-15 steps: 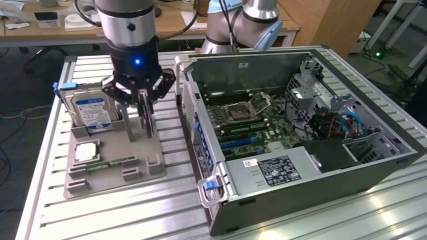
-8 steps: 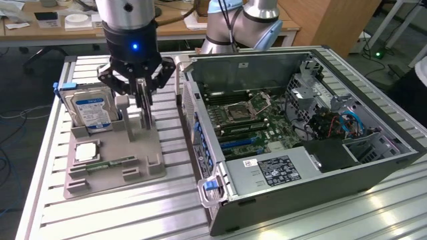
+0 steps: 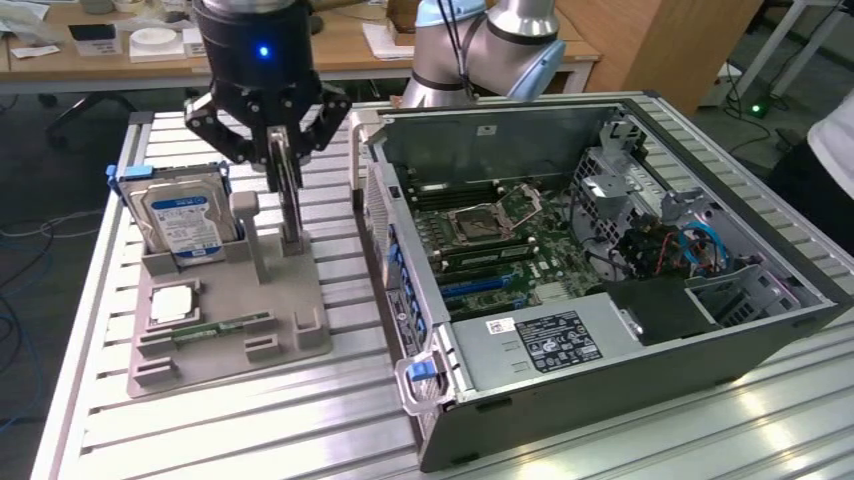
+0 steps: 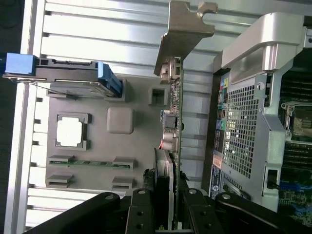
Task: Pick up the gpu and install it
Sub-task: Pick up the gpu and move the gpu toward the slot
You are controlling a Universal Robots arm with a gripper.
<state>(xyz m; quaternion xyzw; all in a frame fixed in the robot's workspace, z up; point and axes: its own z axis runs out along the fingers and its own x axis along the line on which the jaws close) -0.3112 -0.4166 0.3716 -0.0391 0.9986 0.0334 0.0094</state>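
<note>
The gpu is a thin green card standing on edge, its pale metal bracket at one end. My gripper is shut on its upper edge, with a black finger on each face. It hangs over the grey parts holder, at the holder's back right corner in the exterior view. Whether its lower edge still touches the holder, I cannot tell. In the wrist view the gpu runs away from my gripper, edge-on, with the dark cooler near the fingers. The open computer case lies to the exterior view's right, its motherboard facing up.
On the holder stand a silver hard drive with a blue label, a square processor and a narrow memory stick. The case's rear panel is close beside the card. Everything rests on a slotted aluminium table. Desks stand behind.
</note>
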